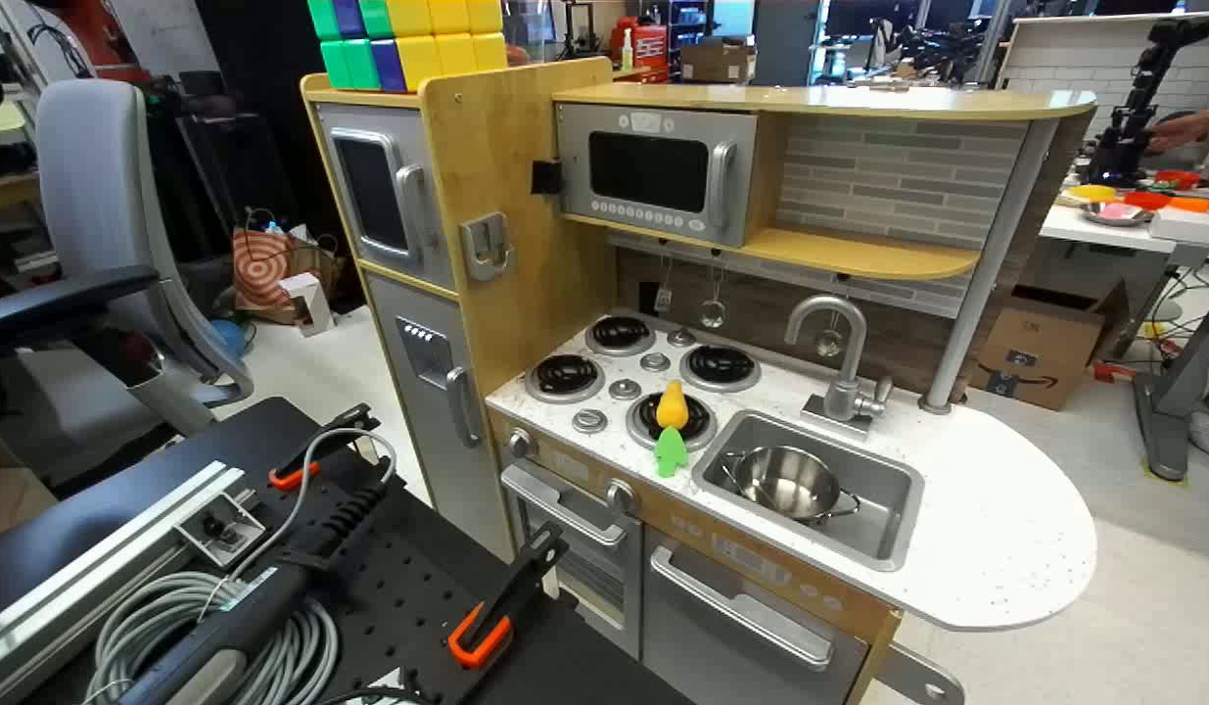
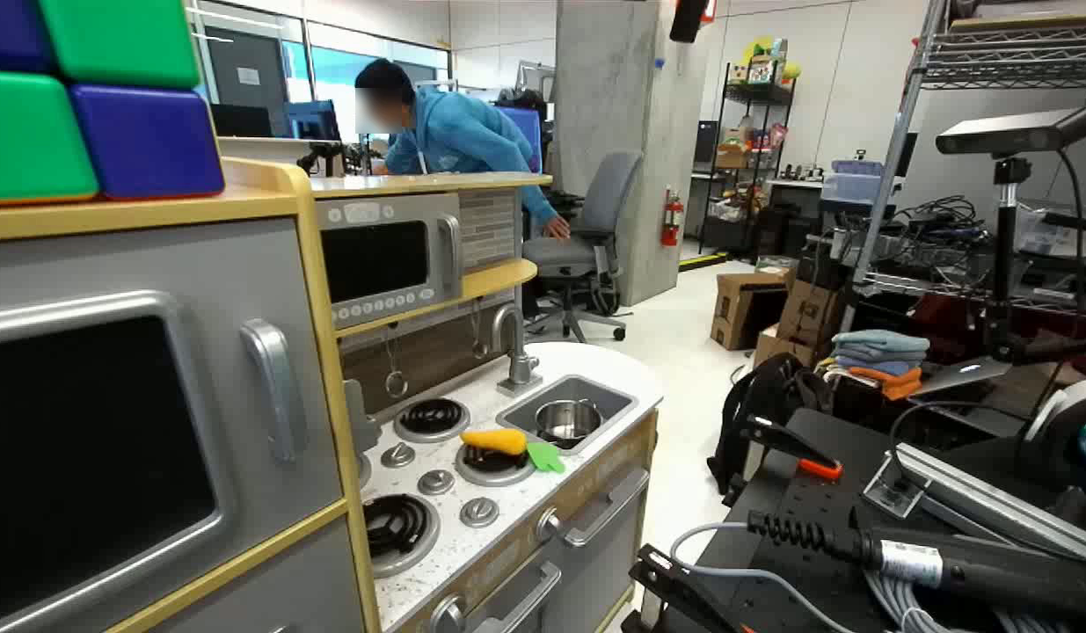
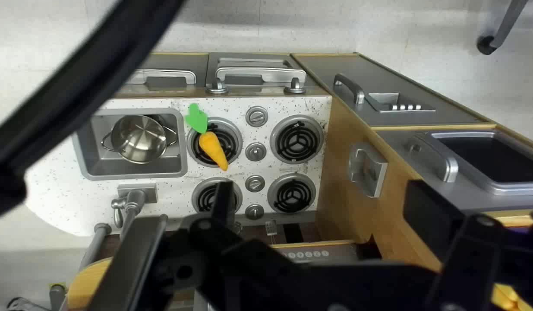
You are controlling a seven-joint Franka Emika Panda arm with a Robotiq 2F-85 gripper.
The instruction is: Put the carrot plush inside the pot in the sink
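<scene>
1. Black two-fingered gripper (image 3: 319,194): fingers spread wide, nothing seen held.
2. Yellow-orange carrot plush (image 3: 211,144), leaf end green: up-left of gripper in wrist view, well apart, over black-coiled round burner (image 3: 230,140); long axis slanted, tip roughly gripperward.
3. Brown cardboard box (image 1: 1023,345): curved-arrow logo (image 1: 1035,383), probably Amazon; lettering unreadable.

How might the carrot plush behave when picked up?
The carrot plush is probably light and squashy, judging by its rounded, toy-like look. Its flat-looking green end may flop. Its tapered shape could make it pivot on the burner if nudged.
</scene>
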